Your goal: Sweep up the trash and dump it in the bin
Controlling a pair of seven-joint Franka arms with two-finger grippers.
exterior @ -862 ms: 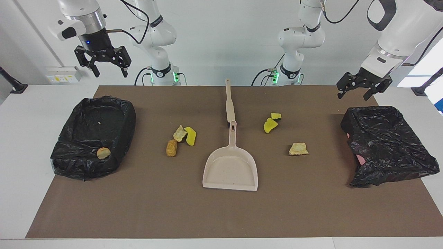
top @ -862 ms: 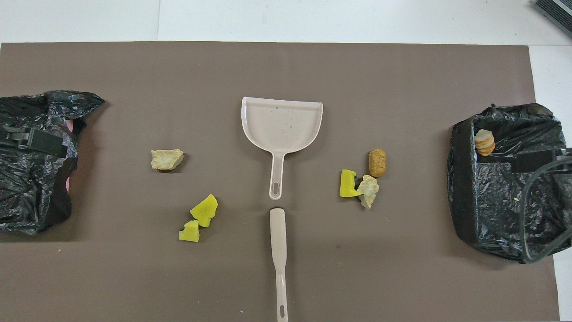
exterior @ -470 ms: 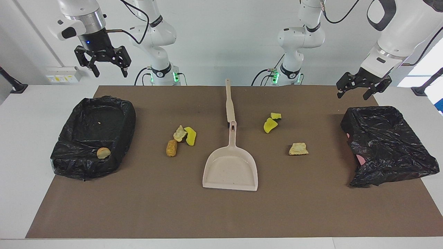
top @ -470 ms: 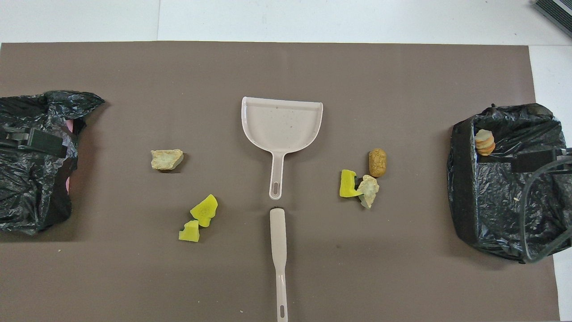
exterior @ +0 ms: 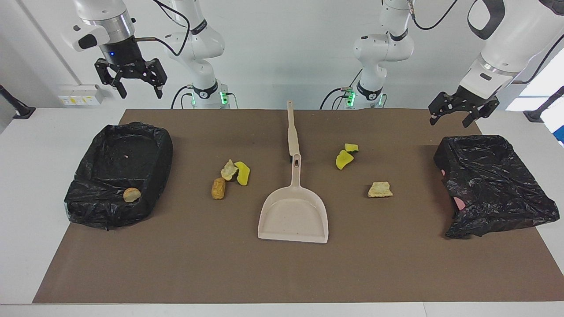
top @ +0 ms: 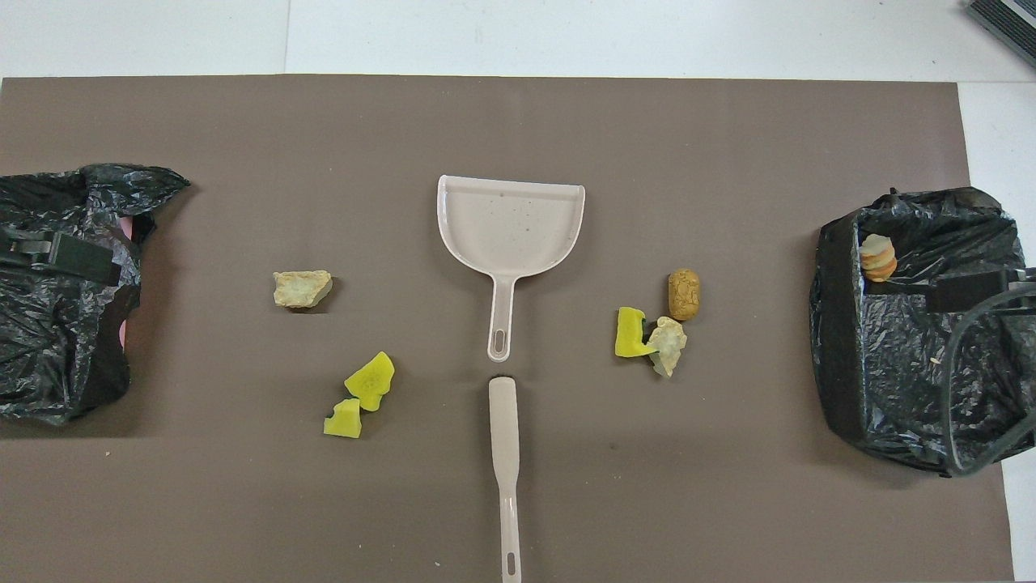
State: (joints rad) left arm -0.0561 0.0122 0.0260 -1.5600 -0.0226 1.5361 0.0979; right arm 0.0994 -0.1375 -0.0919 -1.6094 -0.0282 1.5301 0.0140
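The dustpan lies in the middle, with trash beside it. The left gripper and right gripper hang up high, jaws apart, holding nothing.

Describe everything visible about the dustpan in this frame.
The dustpan is pale beige, plastic by its look, with a shallow flat-bottomed tray, raised side walls and a long straight handle ending in a slotted hanging hole. It lies flat on the brown mat at mid-table, open lip pointing away from the robots, handle toward them. The tray holds only faint specks. The brush lies in line with its handle tip, nearer the robots. No scrap or gripper touches it.
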